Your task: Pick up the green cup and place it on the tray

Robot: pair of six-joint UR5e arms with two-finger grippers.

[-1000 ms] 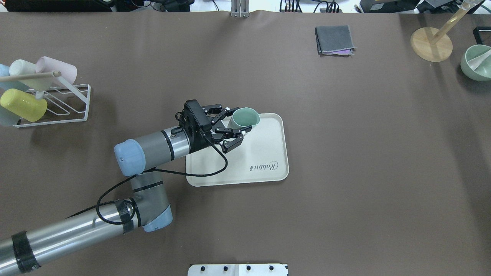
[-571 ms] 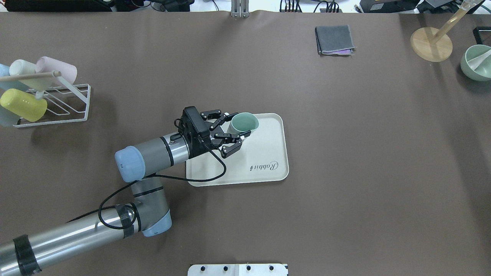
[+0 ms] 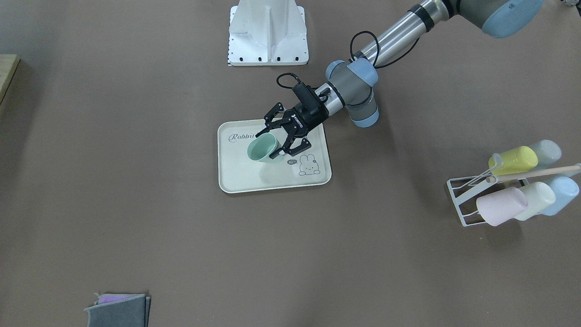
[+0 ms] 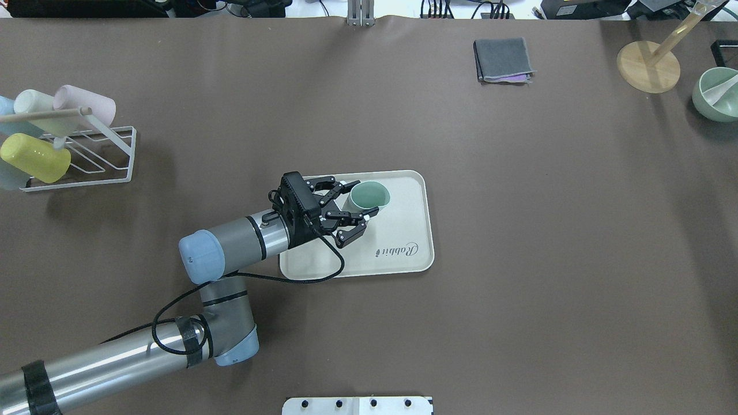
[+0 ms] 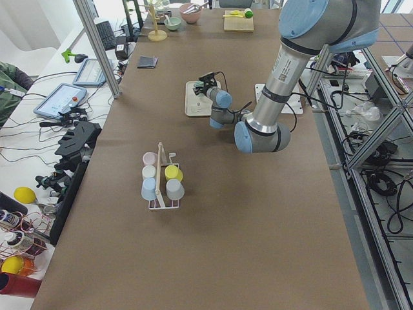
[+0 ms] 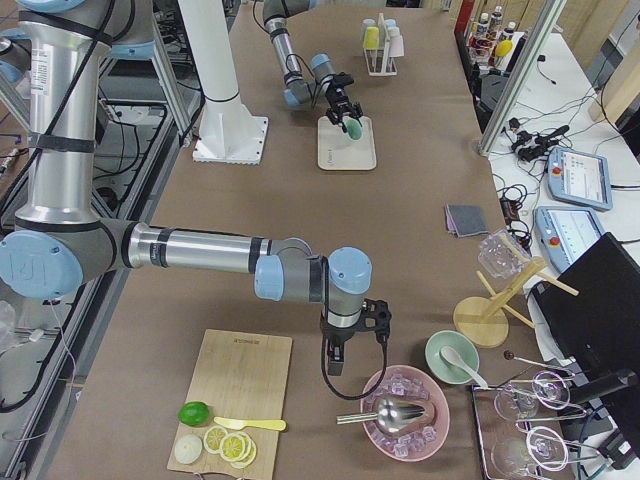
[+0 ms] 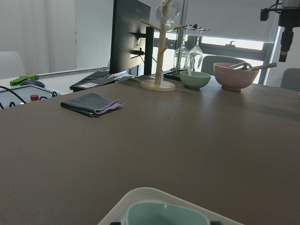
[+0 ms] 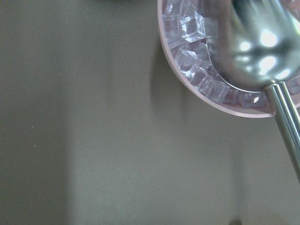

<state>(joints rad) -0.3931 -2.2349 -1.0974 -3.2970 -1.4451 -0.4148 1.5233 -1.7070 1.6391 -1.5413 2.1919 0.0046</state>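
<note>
The green cup (image 4: 370, 195) is a mint tumbler with its mouth up, a little tilted, over the far left part of the cream tray (image 4: 403, 230). My left gripper (image 4: 360, 199) comes in from the left, one finger on each side of the cup, shut on it. From the front the cup (image 3: 261, 150) hangs over the tray (image 3: 254, 179) and casts a shadow on it. The left wrist view shows the cup's rim (image 7: 166, 214) and the tray's edge (image 7: 136, 199). My right gripper (image 6: 338, 362) hangs beside a pink bowl of ice (image 6: 405, 410); it is empty, but I cannot tell whether it is open or closed.
A white wire rack (image 4: 69, 144) with several pastel cups stands at the far left. A folded grey cloth (image 4: 503, 59), a wooden stand (image 4: 648, 66) and a green bowl (image 4: 718, 95) lie at the back right. A metal spoon (image 8: 262, 47) rests in the ice bowl.
My left gripper has carried the green cup a short way toward the robot and further over the tray. Its hold on the cup looks the same.
</note>
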